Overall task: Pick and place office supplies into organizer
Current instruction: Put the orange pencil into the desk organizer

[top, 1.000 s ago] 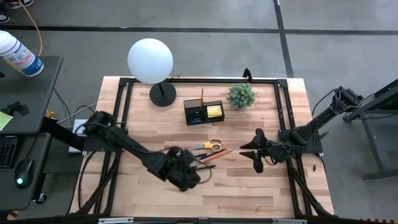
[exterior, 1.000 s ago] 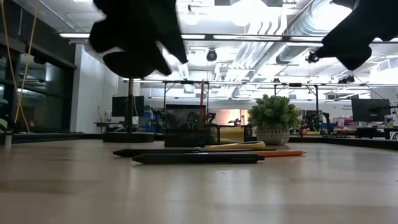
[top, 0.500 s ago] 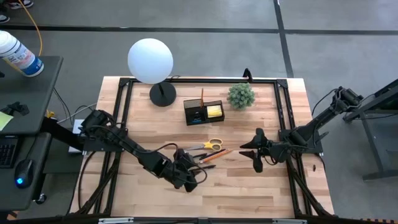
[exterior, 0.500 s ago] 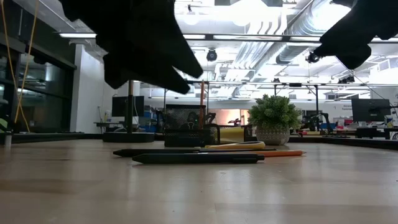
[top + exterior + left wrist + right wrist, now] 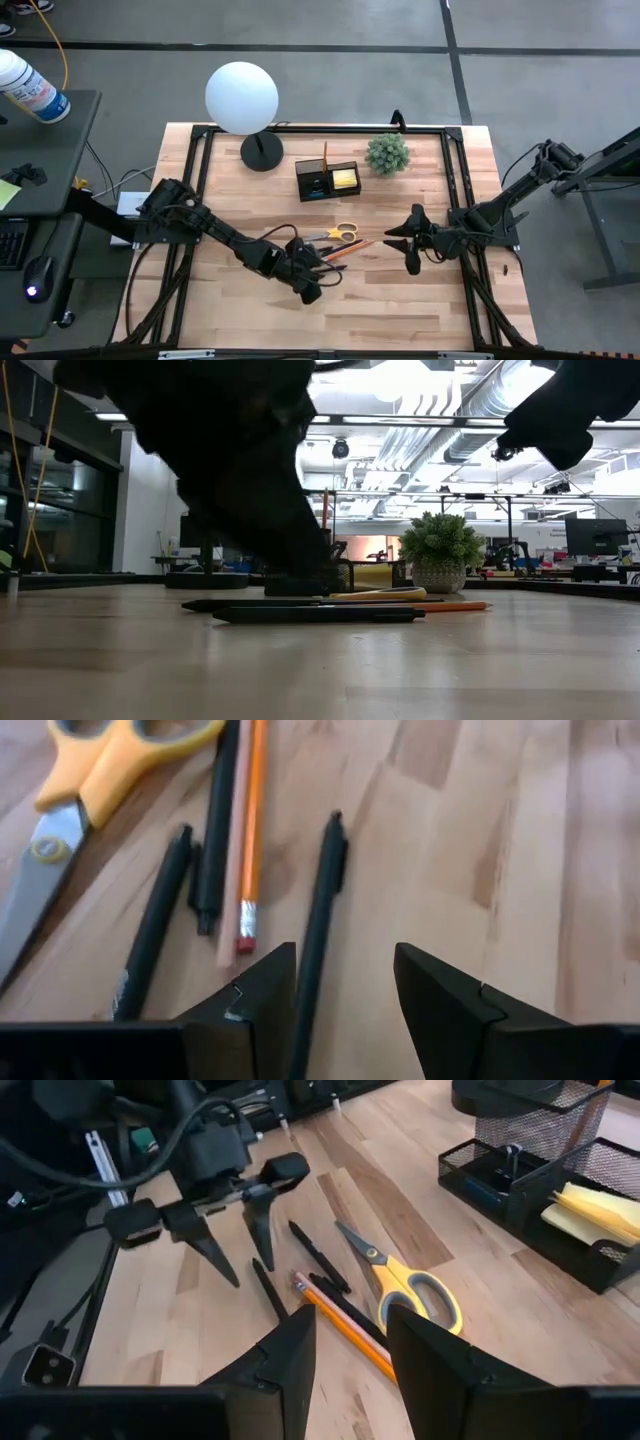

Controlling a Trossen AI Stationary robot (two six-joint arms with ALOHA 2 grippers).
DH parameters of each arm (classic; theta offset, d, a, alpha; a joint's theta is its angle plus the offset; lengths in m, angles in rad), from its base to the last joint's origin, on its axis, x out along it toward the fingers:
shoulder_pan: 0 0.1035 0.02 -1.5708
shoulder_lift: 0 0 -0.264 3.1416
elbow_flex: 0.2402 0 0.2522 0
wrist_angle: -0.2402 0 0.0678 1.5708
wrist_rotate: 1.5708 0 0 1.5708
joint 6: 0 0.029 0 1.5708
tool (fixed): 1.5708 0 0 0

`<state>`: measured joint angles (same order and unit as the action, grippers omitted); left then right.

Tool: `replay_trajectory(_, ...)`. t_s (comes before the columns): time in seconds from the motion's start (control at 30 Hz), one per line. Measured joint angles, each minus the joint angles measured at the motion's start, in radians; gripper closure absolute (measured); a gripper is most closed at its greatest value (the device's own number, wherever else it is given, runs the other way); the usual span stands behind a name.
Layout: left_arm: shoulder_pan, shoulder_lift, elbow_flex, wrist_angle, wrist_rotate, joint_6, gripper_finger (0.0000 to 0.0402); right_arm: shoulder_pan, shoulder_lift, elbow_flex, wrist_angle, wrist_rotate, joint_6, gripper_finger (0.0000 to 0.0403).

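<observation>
Hovering partly open and empty over the loose black pen [image 5: 318,910] lying beside the yellow-handled scissors [image 5: 340,233], the left gripper [image 5: 345,995] likely must descend astride it, then close.

Finding no readable text, brand, number or sign anywhere. Showing only an illegible blue-and-red label on the white plastic bottle [image 5: 30,88] standing on the dark side desk. Bearing no visible print on the yellow-handled metal scissors [image 5: 75,805] or on the black mesh desk organizer [image 5: 545,1175].
</observation>
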<state>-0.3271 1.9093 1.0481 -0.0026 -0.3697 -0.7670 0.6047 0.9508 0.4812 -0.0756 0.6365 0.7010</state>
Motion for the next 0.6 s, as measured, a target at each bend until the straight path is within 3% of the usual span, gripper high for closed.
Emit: replay_trajectory(0.6, 0.053, 0.029, 0.003, 0.008, 0.109, 0.029, 0.0243, -0.011, 0.000, 0.000, 0.007, -0.016, -0.010, 0.0279)
